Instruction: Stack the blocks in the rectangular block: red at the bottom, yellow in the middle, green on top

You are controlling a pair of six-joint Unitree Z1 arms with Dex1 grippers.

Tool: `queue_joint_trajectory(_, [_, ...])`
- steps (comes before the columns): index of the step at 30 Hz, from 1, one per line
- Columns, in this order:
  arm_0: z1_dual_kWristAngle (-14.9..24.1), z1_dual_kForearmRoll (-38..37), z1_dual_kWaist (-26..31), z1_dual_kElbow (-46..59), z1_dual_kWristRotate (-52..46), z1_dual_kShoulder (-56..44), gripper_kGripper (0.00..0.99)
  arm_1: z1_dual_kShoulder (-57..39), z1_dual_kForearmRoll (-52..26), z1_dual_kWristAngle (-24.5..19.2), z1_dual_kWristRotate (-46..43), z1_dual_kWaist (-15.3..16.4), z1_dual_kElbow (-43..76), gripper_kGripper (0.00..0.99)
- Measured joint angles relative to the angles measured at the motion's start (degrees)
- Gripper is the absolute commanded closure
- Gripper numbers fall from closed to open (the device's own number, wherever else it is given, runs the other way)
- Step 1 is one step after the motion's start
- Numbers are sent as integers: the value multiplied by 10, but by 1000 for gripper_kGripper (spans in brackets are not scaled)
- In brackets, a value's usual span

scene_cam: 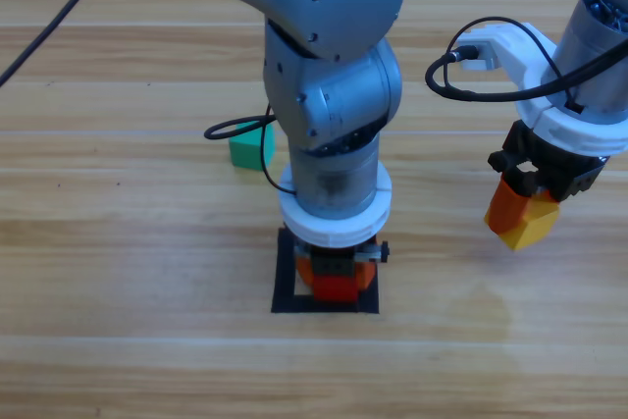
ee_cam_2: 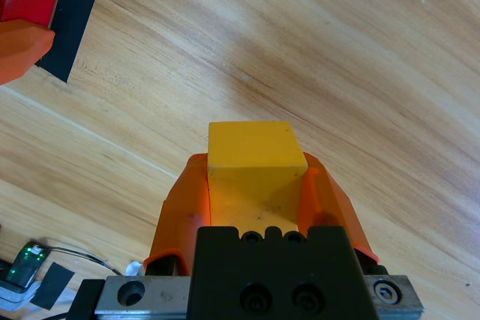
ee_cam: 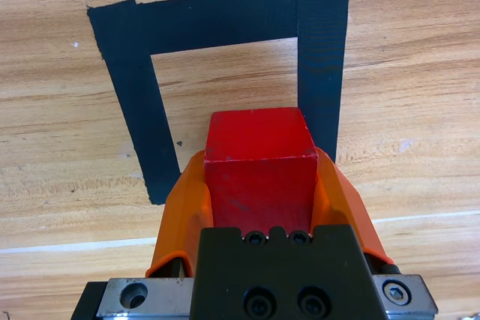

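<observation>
Left gripper point(scene_cam: 337, 277) stood over the rectangular block point(scene_cam: 285, 277) near the middle of the wooden table point(scene_cam: 118, 340), jaws pinched on the red cube point(ee_cam: 259, 166), which the left wrist view placed above the outline's hollow centre; contact with the wood could not be told. Right gripper point(scene_cam: 520, 218) hung well to the right of the outline, jaws clamped on the yellow cube point(ee_cam_2: 255, 166) above bare wood. Green cube point(scene_cam: 251, 148) sat alone on the table, behind and left of the outline.
</observation>
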Motion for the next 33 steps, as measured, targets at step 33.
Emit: queue_joint_trajectory(33, [0, 0, 12, 0, 1, 1, 988, 1, -1, 0, 0, 0, 2, 984])
